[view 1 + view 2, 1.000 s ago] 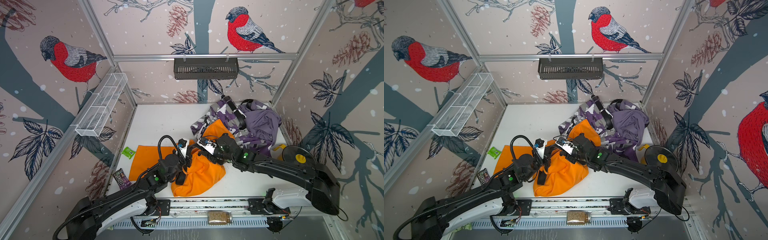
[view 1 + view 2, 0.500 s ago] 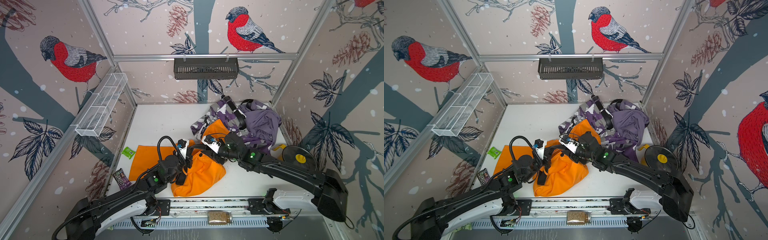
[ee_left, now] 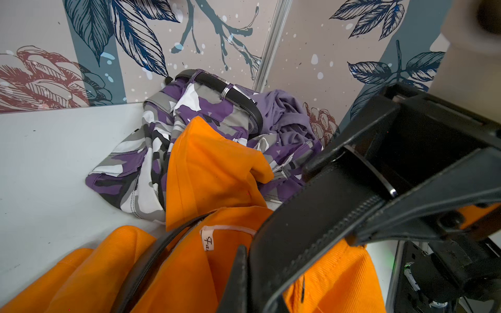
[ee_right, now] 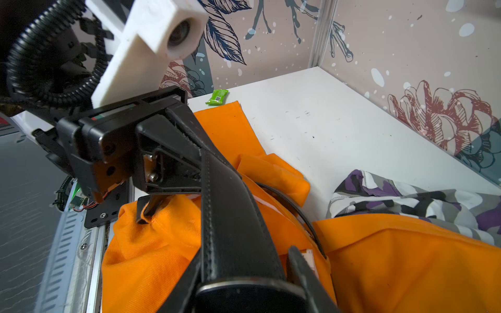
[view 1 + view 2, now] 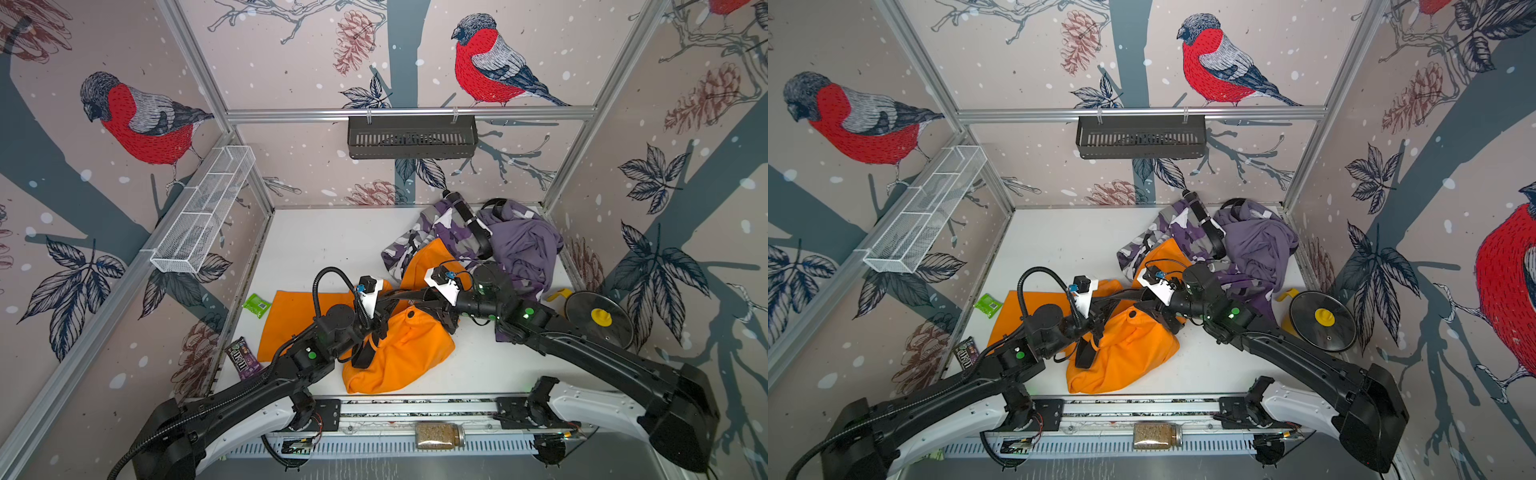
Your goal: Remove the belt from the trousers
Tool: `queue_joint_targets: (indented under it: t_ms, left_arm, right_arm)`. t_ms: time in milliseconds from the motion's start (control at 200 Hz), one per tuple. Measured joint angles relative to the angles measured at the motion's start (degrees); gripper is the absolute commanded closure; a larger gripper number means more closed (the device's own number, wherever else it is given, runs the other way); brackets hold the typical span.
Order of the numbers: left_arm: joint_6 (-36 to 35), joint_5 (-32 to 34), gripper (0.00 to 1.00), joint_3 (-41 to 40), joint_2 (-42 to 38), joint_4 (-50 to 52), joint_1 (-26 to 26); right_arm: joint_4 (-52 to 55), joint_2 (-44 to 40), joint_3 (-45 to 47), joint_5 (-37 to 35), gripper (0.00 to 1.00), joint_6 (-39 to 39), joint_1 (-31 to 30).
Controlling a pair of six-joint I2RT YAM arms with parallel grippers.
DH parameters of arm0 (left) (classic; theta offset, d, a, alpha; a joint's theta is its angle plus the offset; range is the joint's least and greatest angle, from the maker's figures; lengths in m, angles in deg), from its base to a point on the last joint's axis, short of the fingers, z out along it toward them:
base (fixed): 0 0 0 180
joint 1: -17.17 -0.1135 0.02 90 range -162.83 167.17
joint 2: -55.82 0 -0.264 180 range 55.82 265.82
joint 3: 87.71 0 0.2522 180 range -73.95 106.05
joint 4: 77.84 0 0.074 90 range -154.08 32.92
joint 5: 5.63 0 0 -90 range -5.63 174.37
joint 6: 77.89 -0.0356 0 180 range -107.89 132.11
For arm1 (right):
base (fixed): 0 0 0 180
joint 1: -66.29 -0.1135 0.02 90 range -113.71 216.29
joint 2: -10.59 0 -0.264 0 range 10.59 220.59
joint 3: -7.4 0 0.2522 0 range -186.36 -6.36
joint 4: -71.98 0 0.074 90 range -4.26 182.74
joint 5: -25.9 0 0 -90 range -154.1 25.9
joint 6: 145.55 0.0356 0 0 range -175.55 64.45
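Orange trousers (image 5: 407, 353) (image 5: 1125, 353) lie crumpled in the middle of the white table. A black belt (image 5: 405, 294) (image 5: 1123, 296) runs out of them and hangs stretched between my two grippers. My left gripper (image 5: 380, 309) (image 3: 252, 284) is shut on the strap, with its fingers close together in the left wrist view. My right gripper (image 5: 432, 301) (image 4: 244, 284) is shut on the belt (image 4: 230, 216) across its width, near the metal buckle bar. More of the belt (image 3: 151, 260) loops along the waistband beside the white label. The right gripper (image 3: 393, 168) fills the right side of the left wrist view.
Purple camouflage trousers (image 5: 440, 232) with a second black belt (image 5: 471, 226) and a purple garment (image 5: 523, 249) are piled at the back right. A green packet (image 5: 257, 304) and a candy packet (image 5: 243, 358) lie at the left edge. A dark lid (image 5: 598, 318) sits at the right wall.
My right gripper has drawn back to the right with the belt end, so a longer stretch of strap now spans the two grippers. The left gripper has stayed in place.
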State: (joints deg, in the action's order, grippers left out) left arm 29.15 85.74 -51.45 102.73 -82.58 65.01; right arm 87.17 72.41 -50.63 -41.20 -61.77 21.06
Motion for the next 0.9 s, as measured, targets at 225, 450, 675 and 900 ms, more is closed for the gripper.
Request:
queue_joint_targets:
  t_ms: [225, 450, 675, 900]
  left_arm:
    - [-9.31, 8.76, 1.00, 4.20, 1.60, 3.85, -0.24]
    - [-23.58, 13.92, 1.00, 6.73, 5.22, 5.66, 3.43]
    - [-32.48, 7.39, 1.00, 7.67, 5.57, 5.66, 3.63]
    - [-33.81, 7.52, 1.00, 6.75, 5.81, 5.09, 4.13]
  right_arm:
    - [4.57, 9.75, -8.17, 3.06, 1.00, -1.75, 0.24]
    - [11.13, 14.78, -12.85, 4.26, 1.00, -6.10, -0.13]
    - [13.49, 17.92, -16.35, 10.38, 1.00, -9.90, -0.55]
    - [14.34, 18.95, -16.50, 11.15, 1.00, -10.47, -1.07]
